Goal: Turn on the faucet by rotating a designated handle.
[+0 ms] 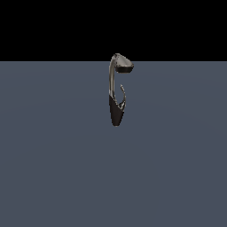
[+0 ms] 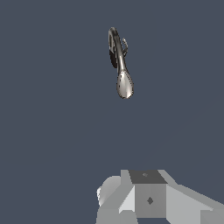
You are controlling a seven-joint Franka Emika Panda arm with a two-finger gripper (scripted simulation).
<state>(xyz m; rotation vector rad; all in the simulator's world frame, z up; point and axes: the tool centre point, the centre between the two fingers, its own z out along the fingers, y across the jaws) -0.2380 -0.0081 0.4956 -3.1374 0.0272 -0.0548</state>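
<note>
The faucet (image 1: pixel 111 80) stands on the grey floor in the middle of the exterior view. Its slim arched neck ends in a flat grey head that points to the exterior view's right, above a dark tapered base. The handle (image 1: pixel 123 95) is a thin curved lever rising from the base on the exterior view's right side, below the head. The arm does not show in the exterior view. In the wrist view the faucet (image 2: pixel 124 81) is seen from above, with the handle (image 2: pixel 125 45) beside the neck. Grey parts of my gripper (image 2: pixel 148 199) show at the picture's edge, well apart from the faucet.
A flat grey floor (image 1: pixel 53 168) spreads around the faucet, with a black background beyond its far edge. No other object shows.
</note>
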